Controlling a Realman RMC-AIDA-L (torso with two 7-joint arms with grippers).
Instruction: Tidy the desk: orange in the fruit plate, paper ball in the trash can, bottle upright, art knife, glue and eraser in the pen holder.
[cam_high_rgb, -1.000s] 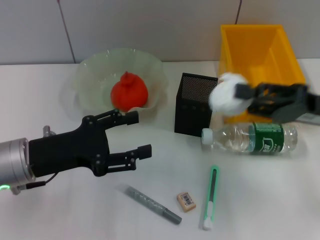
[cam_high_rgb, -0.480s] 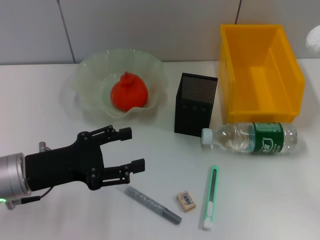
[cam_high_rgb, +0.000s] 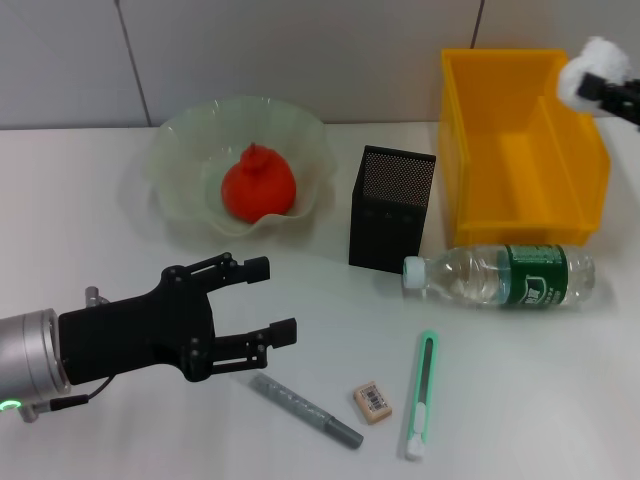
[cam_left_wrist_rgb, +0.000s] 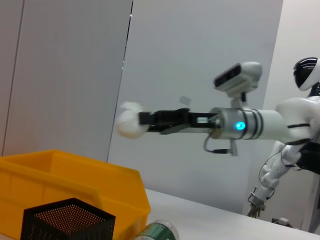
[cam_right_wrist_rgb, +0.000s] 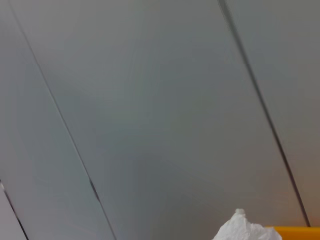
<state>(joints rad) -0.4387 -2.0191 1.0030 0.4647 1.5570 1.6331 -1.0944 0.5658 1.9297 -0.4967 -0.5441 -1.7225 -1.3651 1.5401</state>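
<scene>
The right gripper (cam_high_rgb: 603, 90) is pinching the paper ball (cam_high_rgb: 587, 72) above the yellow bin's (cam_high_rgb: 470, 150) far right corner. The left gripper (cam_high_rgb: 262, 300), fingers spread, is hovering well above the table.

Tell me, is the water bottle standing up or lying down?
Lying down: the bottle rests on its side before the yellow bin, cap toward the pen holder.
</scene>
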